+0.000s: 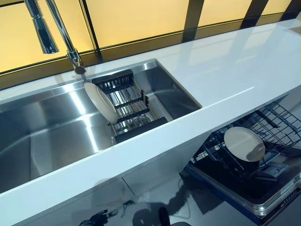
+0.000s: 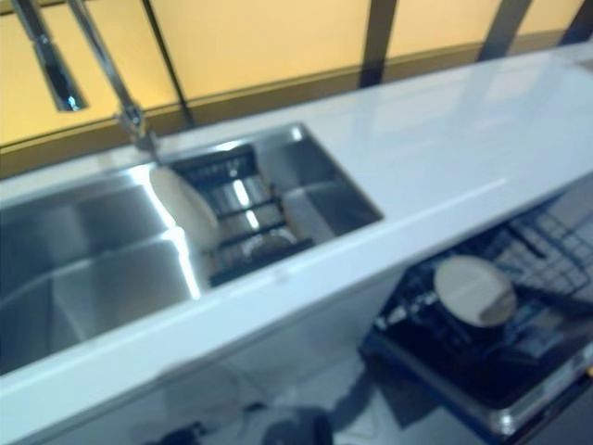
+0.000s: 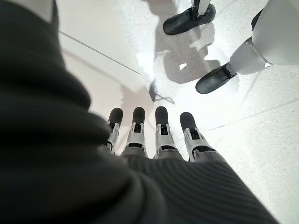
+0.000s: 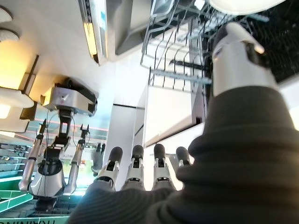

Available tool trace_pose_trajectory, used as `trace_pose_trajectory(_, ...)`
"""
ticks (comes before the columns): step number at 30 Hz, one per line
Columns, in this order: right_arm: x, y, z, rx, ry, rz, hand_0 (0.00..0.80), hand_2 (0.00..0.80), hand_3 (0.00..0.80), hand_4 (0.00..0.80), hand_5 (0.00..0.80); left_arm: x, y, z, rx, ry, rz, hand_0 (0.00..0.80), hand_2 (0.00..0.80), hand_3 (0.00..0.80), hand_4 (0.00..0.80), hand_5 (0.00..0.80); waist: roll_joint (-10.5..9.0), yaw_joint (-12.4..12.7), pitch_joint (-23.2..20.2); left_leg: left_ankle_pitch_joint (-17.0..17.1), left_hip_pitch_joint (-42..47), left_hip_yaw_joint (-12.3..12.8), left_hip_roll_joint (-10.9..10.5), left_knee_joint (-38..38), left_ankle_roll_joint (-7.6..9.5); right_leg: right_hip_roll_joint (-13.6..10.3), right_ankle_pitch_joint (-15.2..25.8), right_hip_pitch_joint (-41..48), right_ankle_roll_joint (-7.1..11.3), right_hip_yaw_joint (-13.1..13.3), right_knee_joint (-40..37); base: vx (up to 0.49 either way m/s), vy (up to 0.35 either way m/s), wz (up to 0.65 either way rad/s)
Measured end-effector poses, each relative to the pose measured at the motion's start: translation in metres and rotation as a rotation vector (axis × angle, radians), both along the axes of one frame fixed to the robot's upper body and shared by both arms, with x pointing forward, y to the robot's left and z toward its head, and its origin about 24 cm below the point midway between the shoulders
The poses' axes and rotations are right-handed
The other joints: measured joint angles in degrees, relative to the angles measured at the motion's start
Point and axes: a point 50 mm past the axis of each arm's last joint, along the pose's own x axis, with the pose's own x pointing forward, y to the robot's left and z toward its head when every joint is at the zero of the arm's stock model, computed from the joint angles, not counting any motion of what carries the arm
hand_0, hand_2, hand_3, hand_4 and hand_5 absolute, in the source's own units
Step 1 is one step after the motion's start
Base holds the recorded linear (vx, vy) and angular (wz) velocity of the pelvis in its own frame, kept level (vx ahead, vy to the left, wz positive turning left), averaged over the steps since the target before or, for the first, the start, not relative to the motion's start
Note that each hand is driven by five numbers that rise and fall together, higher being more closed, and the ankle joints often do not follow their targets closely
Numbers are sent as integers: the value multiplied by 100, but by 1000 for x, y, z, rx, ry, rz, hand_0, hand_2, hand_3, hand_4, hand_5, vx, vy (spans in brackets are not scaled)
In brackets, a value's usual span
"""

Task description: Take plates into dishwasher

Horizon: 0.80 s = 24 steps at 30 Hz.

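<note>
Fingers (image 3: pixel 161 128) of left hand (image 3: pixel 154 158) and right hand (image 4: pixel 140 175) straight, empty; one plate (image 1: pixel 100 101) in sink rack (image 1: pixel 129 108), another plate (image 1: pixel 244 143) in dishwasher (image 1: pixel 263 155).

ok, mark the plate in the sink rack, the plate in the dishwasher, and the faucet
plate in the sink rack (image 1: pixel 100 102), left eye view, middle of its face
plate in the dishwasher (image 1: pixel 244 144), left eye view, centre of its face
faucet (image 1: pixel 58 24), left eye view, on its neck

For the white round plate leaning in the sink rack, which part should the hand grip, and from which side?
Probably the upper rim of the white round plate, reached from above. It stands tilted on edge against the black wire rack, so its top edge is free while its lower edge sits in the steel sink.
</note>
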Motion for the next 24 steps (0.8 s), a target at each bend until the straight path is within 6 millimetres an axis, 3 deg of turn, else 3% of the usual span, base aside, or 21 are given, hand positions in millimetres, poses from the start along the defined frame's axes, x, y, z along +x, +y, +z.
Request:
trace_pose_trajectory(4,-4,-2,12,17,-56,-1,0,0,0,0,0,-2,-1,-1,-3,3,2,0,0,0,0,0,19,2,-55,-24,95,-6,3,-3,17,2,-3,96,1,4,0,43,32,0)
trace_pose_trajectory(13,-4,6,83,-43,-269,5,0,0,0,0,0,-19,-6,-8,-23,56,34,0,0,0,0,0,57,154,-387,-22,125,-258,5,-3,21,-13,-36,259,-25,-133,1,50,29,10)
trace_pose_trajectory(18,29,52,136,-204,-342,193,0,0,0,0,0,-24,-8,-10,-28,72,35,0,0,0,0,0,13,381,-465,13,178,-472,0,1,25,-22,-55,377,-44,-270,-2,18,21,14)
trace_pose_trajectory(24,62,114,161,-524,-261,447,0,0,0,0,0,-26,-8,-11,-34,80,33,0,0,0,0,0,-137,765,-601,89,79,-968,-14,6,25,-20,-113,429,-78,-514,0,59,42,29)
